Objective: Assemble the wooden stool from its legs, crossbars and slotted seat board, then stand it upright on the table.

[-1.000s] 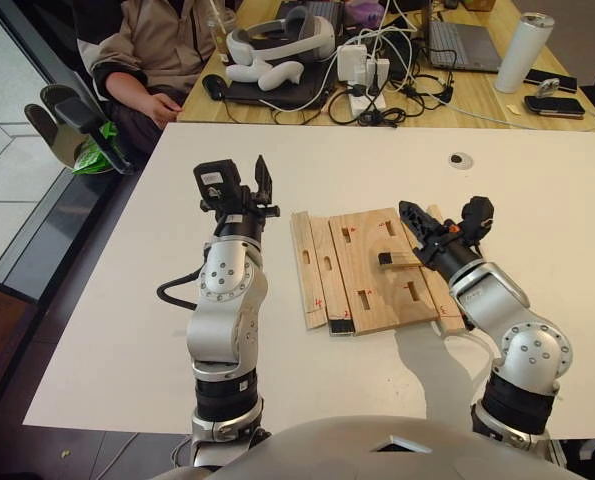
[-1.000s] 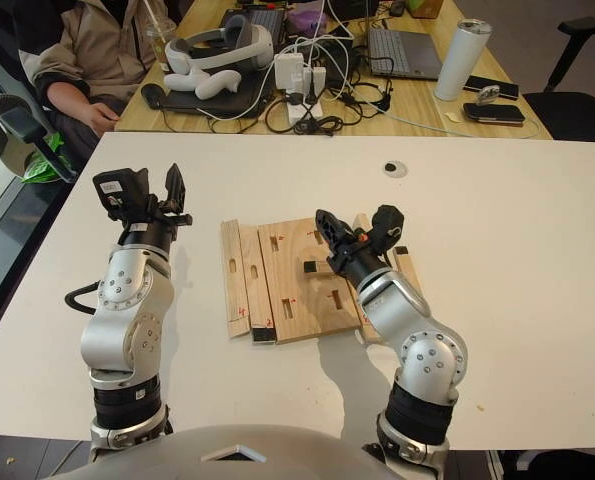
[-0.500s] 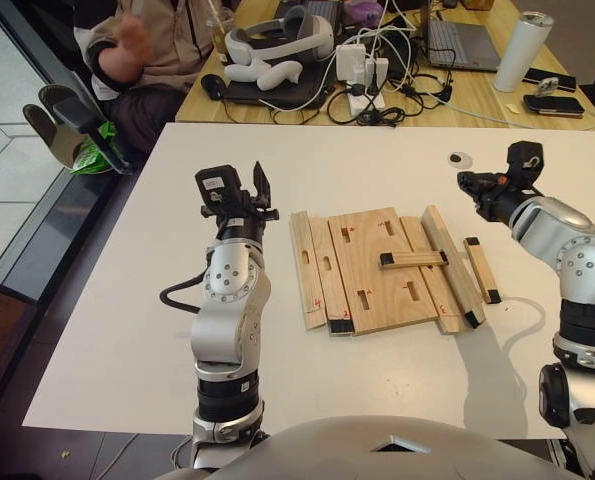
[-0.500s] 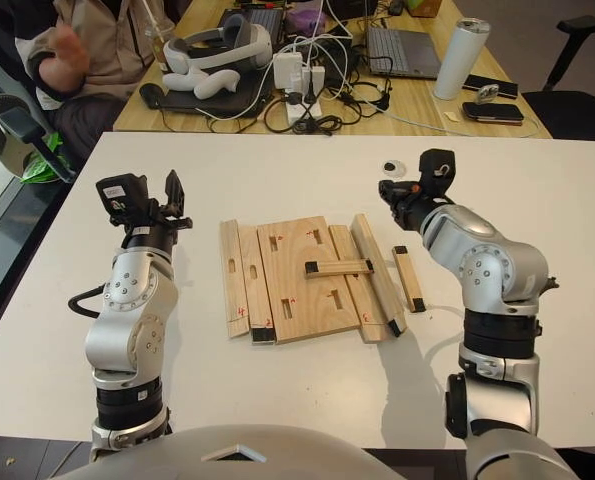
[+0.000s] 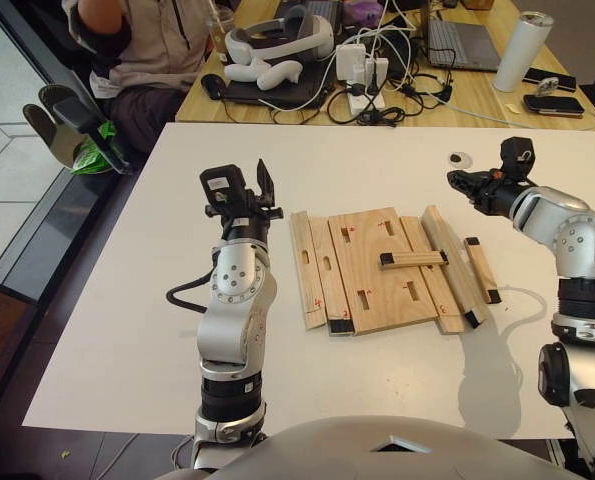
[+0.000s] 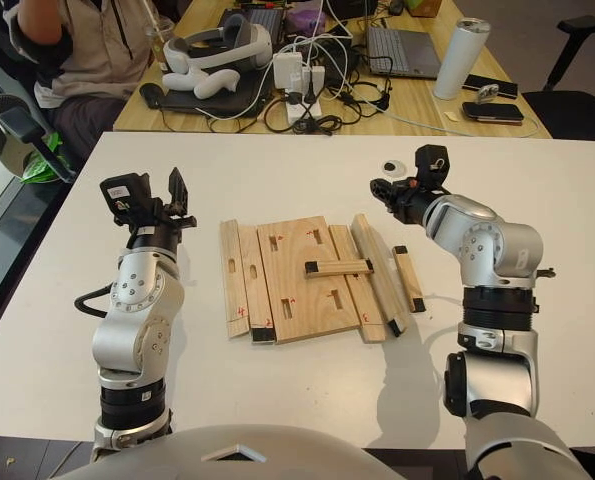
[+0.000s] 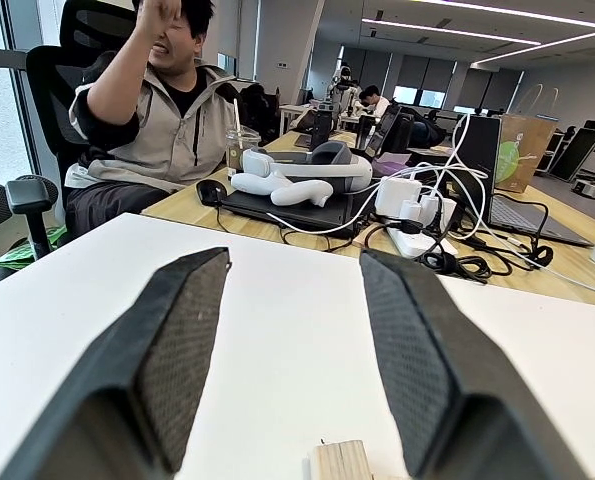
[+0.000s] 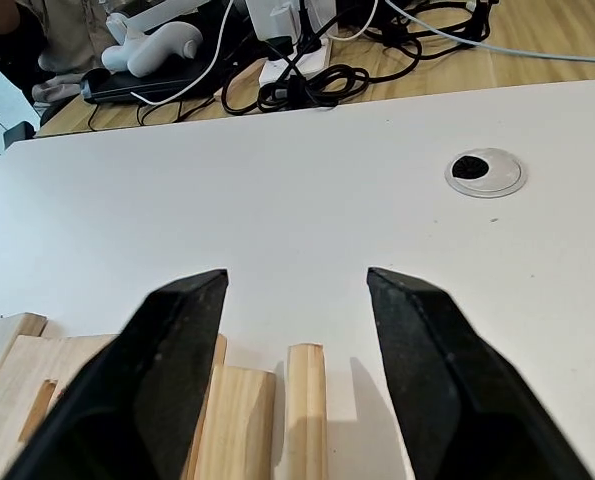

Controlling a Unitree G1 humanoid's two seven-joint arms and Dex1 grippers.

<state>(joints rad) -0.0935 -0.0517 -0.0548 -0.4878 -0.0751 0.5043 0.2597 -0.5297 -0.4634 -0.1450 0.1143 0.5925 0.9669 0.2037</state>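
Head view: assembly looks unstarted, with every part lying flat on the bench. The slotted seat board lies between the two pincers, a short crossbar resting across it. The left pincer stands just beside the two outer legs. The right pincer hovers near the far ends of the other slats. The next move probably calls for lowering onto a leg.

Left wrist view: the jaws gape, empty, with a leg end just beneath the gap.

Right wrist view: the jaws are spread, holding nothing. Slat ends lie below them.
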